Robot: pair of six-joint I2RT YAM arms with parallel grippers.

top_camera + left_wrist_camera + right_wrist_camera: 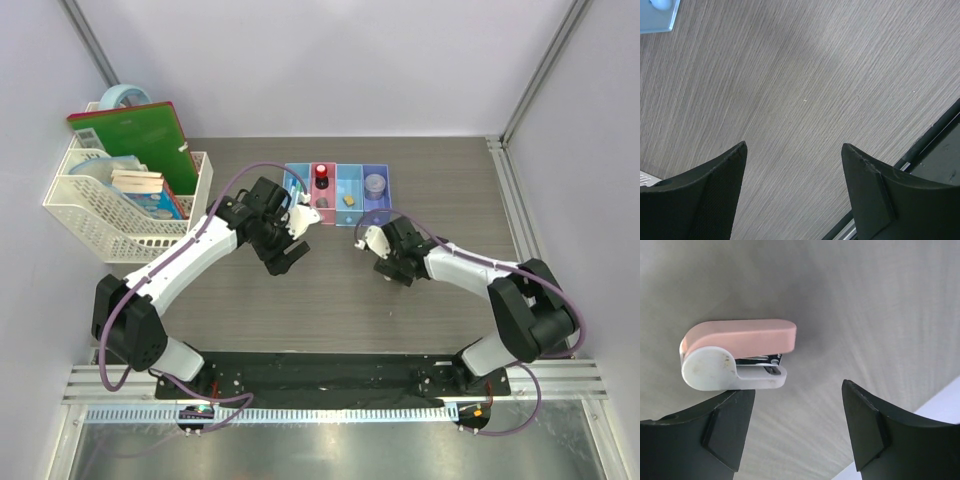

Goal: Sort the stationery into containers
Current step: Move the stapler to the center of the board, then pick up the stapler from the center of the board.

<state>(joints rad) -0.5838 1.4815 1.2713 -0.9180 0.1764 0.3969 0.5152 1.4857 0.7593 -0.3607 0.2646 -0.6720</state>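
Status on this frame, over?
Left pincer open, empty. Right pincer open, pink-white stapler on table just ahead, not gripped. Nothing blocking it.

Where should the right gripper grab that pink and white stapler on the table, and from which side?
Probably mid-body on the pink and white plastic stapler, from above, squeezing between the pink top and the white base. It lies on its side, long axis along the closing line of the open right gripper, so turn the wrist a quarter turn.
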